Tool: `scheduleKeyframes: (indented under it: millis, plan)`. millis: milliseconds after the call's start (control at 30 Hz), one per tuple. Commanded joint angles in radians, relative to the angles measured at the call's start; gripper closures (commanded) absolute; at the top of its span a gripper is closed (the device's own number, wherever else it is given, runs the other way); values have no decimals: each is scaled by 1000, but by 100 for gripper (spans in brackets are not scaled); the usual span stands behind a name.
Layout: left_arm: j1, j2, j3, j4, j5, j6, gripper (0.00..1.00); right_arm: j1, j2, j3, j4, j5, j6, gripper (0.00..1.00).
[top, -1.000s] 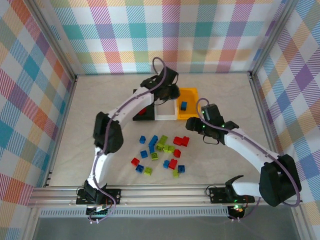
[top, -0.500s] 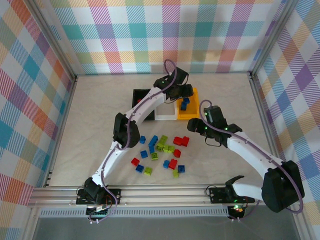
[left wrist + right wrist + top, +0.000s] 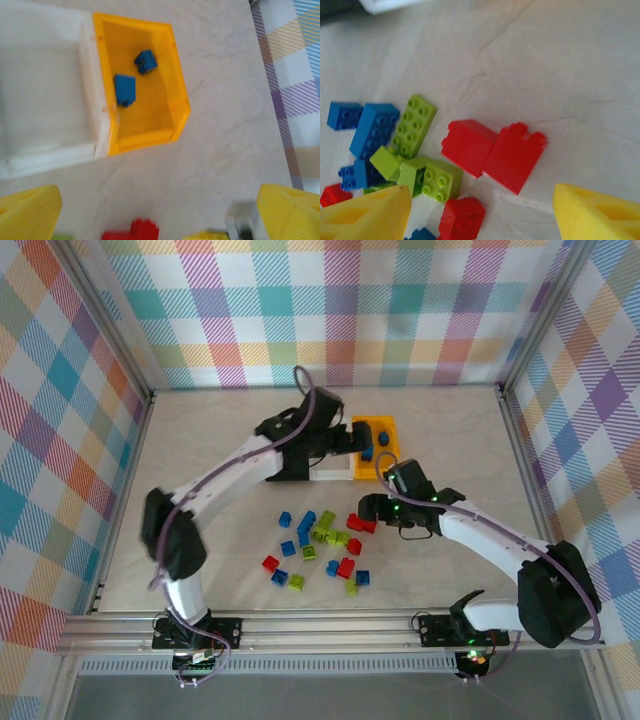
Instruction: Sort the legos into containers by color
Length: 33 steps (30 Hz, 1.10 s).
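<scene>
Early in the sort: two blue bricks (image 3: 125,89) lie in the far orange bin (image 3: 179,85), with the left hand (image 3: 160,212) open and empty above it. The unsorted pile (image 3: 320,540) sits nearer on the counter (image 3: 200,470), the right hand (image 3: 482,212) open over red bricks (image 3: 492,150).

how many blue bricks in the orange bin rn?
2. One blue brick lies by the wall beside the white bin; the other sits nearer the middle of the orange bin. Bin floor shows fully in the left wrist view, so none look hidden.
</scene>
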State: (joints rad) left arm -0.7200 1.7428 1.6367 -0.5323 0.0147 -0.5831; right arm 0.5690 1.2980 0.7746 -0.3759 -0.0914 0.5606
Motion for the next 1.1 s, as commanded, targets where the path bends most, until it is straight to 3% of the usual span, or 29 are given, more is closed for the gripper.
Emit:
scheduleKeyframes:
  millis: [0,200,467,767,1067]
  plan:
    - [-3,-137,-242,109,-52,-5,0,57,35,9,-34,-22,-3,25]
    - [-4,-387,-567,69,-130,-10,0,164,47,-52,-23,-3,24,27]
    - [-1,-566,-727,-15,-218,-27,0,248,3,-91,-69,-10,3,31]
    - [7,-555,-750,-16,-241,-42,0,373,99,-48,-75,21,-44,32]
    - [26,-548,-754,-36,-246,-49,0,408,182,22,-107,56,-142,29]
